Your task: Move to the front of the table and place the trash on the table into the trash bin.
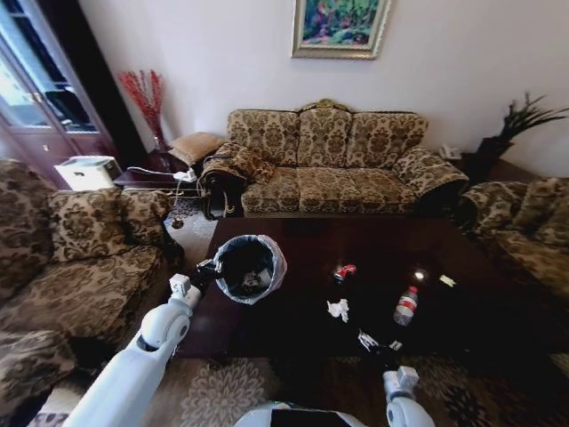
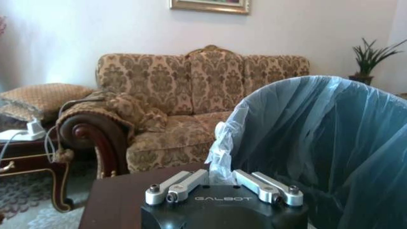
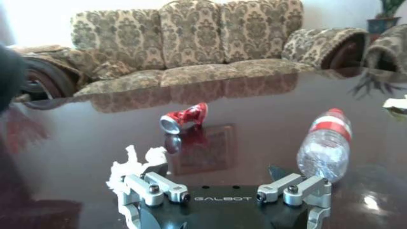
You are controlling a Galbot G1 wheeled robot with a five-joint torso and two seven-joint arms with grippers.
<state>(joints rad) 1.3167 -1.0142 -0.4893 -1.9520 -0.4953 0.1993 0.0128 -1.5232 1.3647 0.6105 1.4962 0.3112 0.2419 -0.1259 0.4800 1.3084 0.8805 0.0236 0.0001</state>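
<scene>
The left gripper (image 1: 206, 271) had its jaws closed on the trash bin (image 1: 250, 268), left of middle. The right gripper (image 1: 384, 354), low right, had open jaws over the table (image 1: 302, 240), near the paper wad (image 1: 338, 310), can (image 1: 344, 271) and bottle (image 1: 406, 305).

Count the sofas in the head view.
3: one sofa against the back wall, one on the robot's left, one on its right, partly cut off.

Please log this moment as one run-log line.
left hand: shut on bin rim | right hand: open, low over table near paper wad | can, bottle: on table
</scene>
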